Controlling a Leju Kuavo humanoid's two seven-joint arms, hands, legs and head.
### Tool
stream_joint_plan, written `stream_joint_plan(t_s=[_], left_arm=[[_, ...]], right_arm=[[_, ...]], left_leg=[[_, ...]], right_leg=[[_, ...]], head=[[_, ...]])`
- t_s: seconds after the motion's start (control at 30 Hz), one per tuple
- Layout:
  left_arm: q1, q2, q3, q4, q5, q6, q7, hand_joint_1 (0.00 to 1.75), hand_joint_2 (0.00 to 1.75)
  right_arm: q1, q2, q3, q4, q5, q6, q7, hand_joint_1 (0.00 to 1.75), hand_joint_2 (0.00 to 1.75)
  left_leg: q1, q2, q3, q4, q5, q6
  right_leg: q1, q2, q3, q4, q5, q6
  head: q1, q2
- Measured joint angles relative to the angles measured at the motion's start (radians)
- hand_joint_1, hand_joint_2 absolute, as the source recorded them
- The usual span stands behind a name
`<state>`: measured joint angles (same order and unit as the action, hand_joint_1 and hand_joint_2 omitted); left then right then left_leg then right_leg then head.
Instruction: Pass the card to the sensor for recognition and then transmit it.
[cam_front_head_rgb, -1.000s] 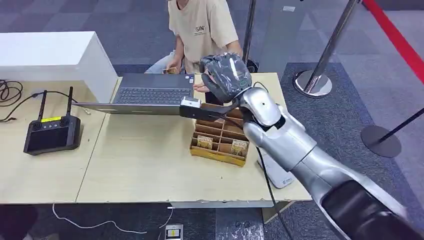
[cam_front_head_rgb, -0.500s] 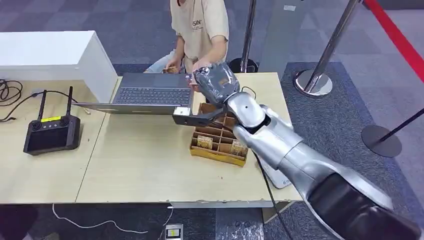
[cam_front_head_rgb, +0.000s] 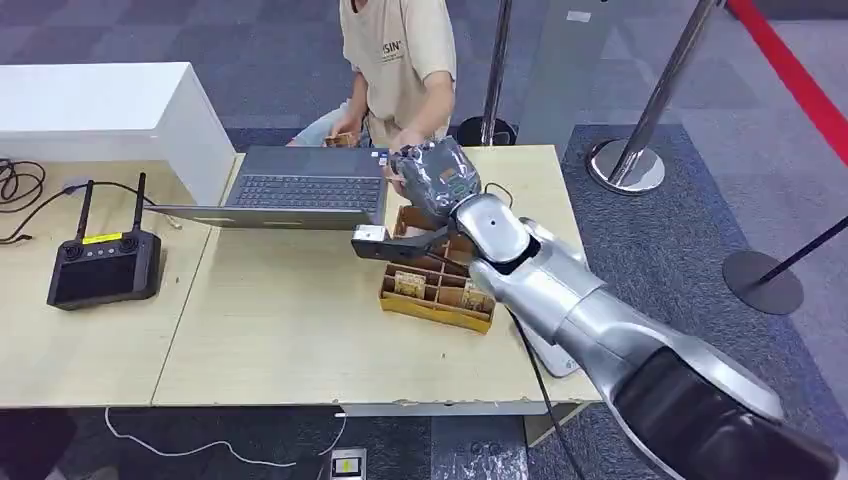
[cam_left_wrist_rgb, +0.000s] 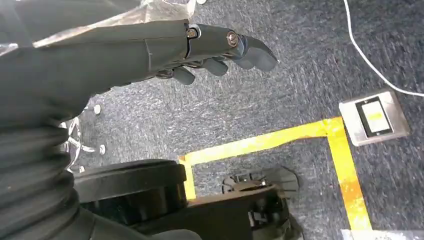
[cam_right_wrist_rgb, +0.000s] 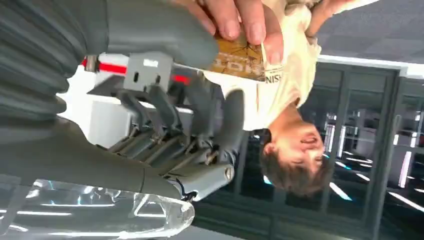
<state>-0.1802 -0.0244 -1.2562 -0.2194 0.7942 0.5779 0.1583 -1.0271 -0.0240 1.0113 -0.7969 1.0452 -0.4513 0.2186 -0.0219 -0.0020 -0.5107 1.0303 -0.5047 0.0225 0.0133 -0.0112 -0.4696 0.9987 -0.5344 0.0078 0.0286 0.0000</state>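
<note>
Near edge of the table (cam_front_head_rgb: 300, 350) bare wood. Past it, a cardboard divider box (cam_front_head_rgb: 436, 290) with small cards standing in its slots. Right arm reaches over that box; right hand (cam_front_head_rgb: 435, 175) is raised above the box's far end, beside the laptop (cam_front_head_rgb: 300, 185), wrapped in clear plastic in head view.

Right wrist view gives what head view can't: the card (cam_right_wrist_rgb: 240, 55), tan with dark print, is beside the thick grey thumb (cam_right_wrist_rgb: 160, 30) but not pinched, the robot hand being open; only a person's hand (cam_right_wrist_rgb: 240, 20) grips the card, from the opposite side. Long axis runs away from the robot hand toward the person; the far end is under the person's fingertips. In head view the card is hidden behind the hand, so its tilt can't be told there.

Left hand (cam_left_wrist_rgb: 215, 47) hangs over grey carpet, fingers straight and held close together, holding nothing.

Far left on the table: a remote controller (cam_front_head_rgb: 100, 265). Beyond the table, the person (cam_front_head_rgb: 400, 60) in a beige shirt.
</note>
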Motion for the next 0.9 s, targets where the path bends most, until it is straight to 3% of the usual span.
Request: stream_joint_plan(t_s=[0.23,0.43,0.57,0.73,0.9], left_arm=[[0.0,-0.006,-0.001,0.0,-0.013,0.011,0.01,0.0,1.75],[0.007,-0.003,-0.001,0.0,-0.017,0.003,0.016,0.0,1.75],[0.017,-0.002,0.001,0.001,0.007,0.031,0.013,0.0,1.75],[0.027,-0.002,0.014,0.001,0.015,0.047,-0.011,0.0,1.75],[0.027,-0.002,0.019,0.001,0.003,0.045,-0.005,0.0,1.75]], right_arm=[[0.035,-0.018,-0.029,-0.01,-0.029,-0.048,0.022,0.0,1.75],[0.157,-0.084,-0.092,-0.191,-0.061,-0.128,0.055,0.0,1.75],[0.245,-0.089,-0.15,-0.298,-0.161,-0.236,-0.013,0.0,1.75],[0.374,-0.066,-0.289,-0.434,-0.122,-0.247,-0.145,0.0,1.75],[0.541,-0.047,-0.483,-0.602,-0.126,-0.248,-0.202,0.0,1.75]], left_leg=[[0.0,0.0,0.0,0.0,0.0,0.0],[0.0,0.0,0.0,0.0,0.0,0.0],[0.0,0.0,0.0,0.0,0.0,0.0],[0.0,0.0,0.0,0.0,0.0,0.0],[0.0,-0.001,0.0,0.0,0.0,0.0]], right_leg=[[0.0,0.0,0.0,0.0,0.0,0.0],[0.0,0.0,0.0,0.0,0.0,0.0],[0.0,0.0,0.0,0.0,0.0,0.0],[0.0,0.0,0.0,0.0,0.0,0.0],[0.0,-0.001,0.001,0.0,0.0,0.0]], head=[[0.0,0.0],[0.0,0.0],[0.0,0.0],[0.0,0.0],[0.0,0.0]])
